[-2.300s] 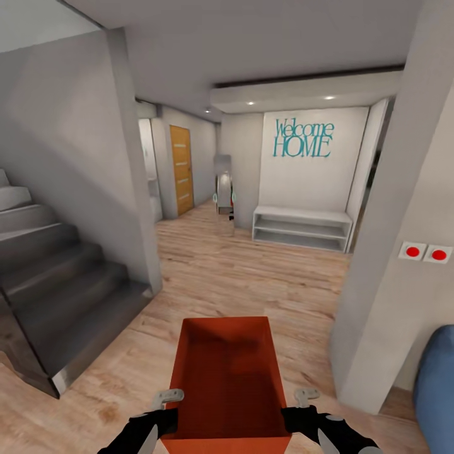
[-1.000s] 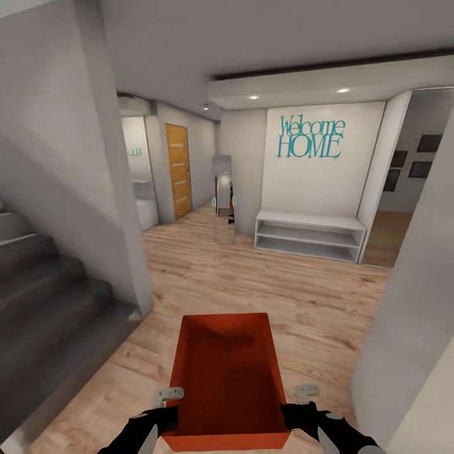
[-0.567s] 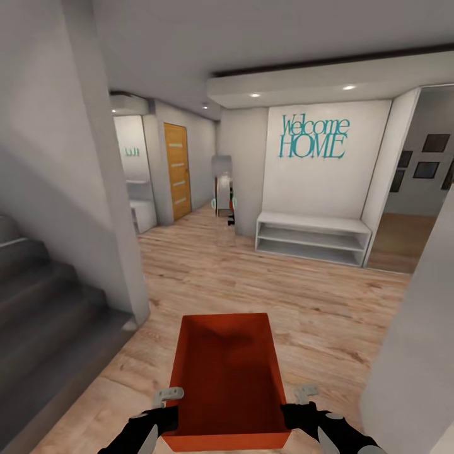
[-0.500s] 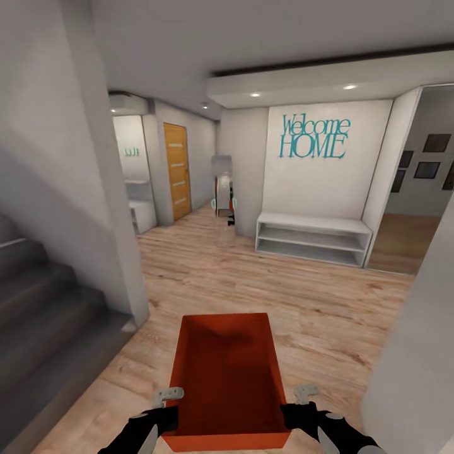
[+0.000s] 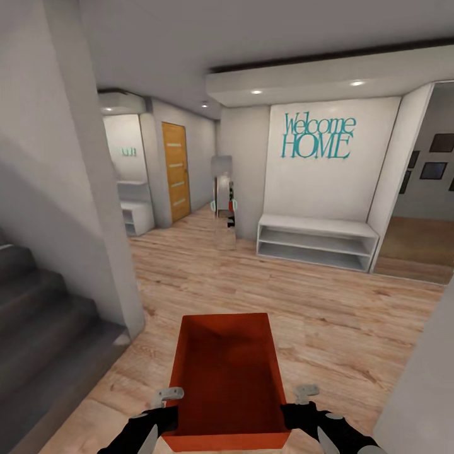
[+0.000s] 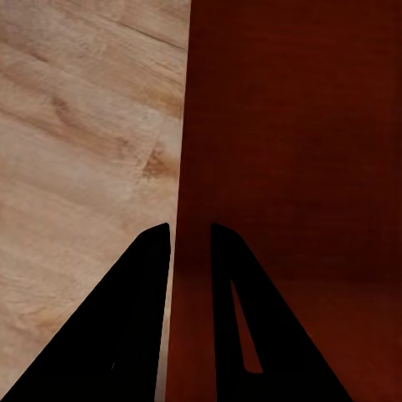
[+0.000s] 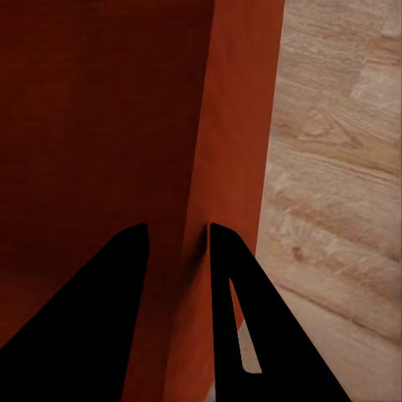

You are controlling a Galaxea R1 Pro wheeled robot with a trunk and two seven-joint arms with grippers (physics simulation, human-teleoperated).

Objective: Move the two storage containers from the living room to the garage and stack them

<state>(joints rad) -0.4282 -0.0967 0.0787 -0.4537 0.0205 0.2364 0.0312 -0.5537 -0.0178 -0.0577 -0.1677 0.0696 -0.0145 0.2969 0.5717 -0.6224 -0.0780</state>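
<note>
You carry the bin (image 5: 227, 378) at six o'clock over wood floor (image 5: 328, 315), left gripper (image 6: 191, 239) and right gripper (image 7: 177, 239) each pinching a side wall. Hold it level; steer clear of the eight-o'clock stairs (image 5: 44, 315).

head cam looks forward-down; wrist cams close, apparently downward; all share container (image 5: 228, 378).

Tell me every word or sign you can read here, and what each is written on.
"Welcome HOME": teal lettering on the white wall above the low white shelf bench.
Small green marks on the far white wall left of the orange wooden door: too small and blurred to read.
The orange-red storage container carries no text.
</note>
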